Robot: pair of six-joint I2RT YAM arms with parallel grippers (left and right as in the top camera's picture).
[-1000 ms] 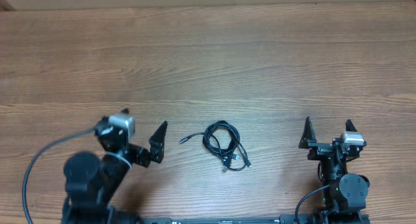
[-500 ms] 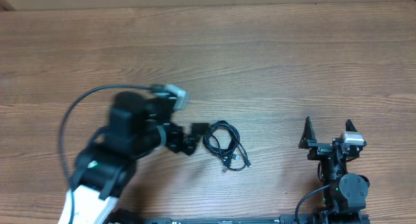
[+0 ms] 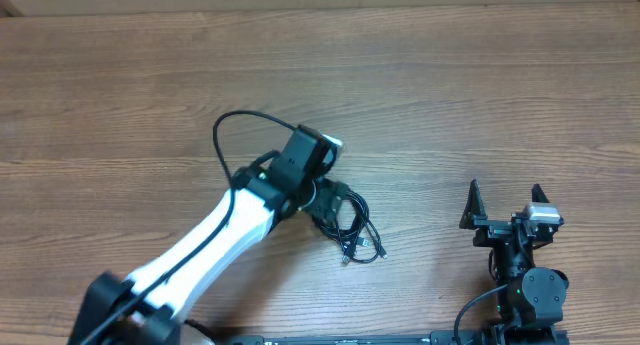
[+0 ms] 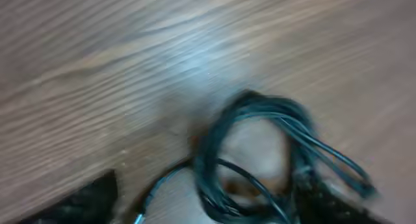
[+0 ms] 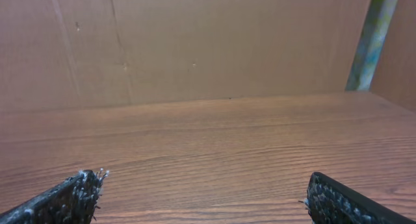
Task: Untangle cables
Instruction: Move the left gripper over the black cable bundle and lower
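Right gripper (image 3: 506,193) sits at the near edge, unmoved, fingers spread wide with nothing between them. Left arm has swung out from its near-left spot. Left gripper (image 4: 208,191) is now over the cables (image 3: 350,225) mid-table, fingers apart above the bundle, not gripping. Overhead hides those fingers under the wrist; left wrist view shows them, blurred. Cables are thin, black, in coiled loops. Wood-grain table (image 3: 450,85). Brown board wall (image 5: 195,49) shows in right wrist view and along the top of overhead.

Table (image 3: 450,85): bare wood along the far edge and both far corners, open passage. Centre, nearer the near edge: cables (image 3: 352,227) in one coiled bundle, left gripper (image 3: 318,197) directly over them, its arm (image 3: 212,243) slanting in from the near left corner. Near right corner: right gripper (image 3: 505,203), jaws spread, well apart from the bundle.
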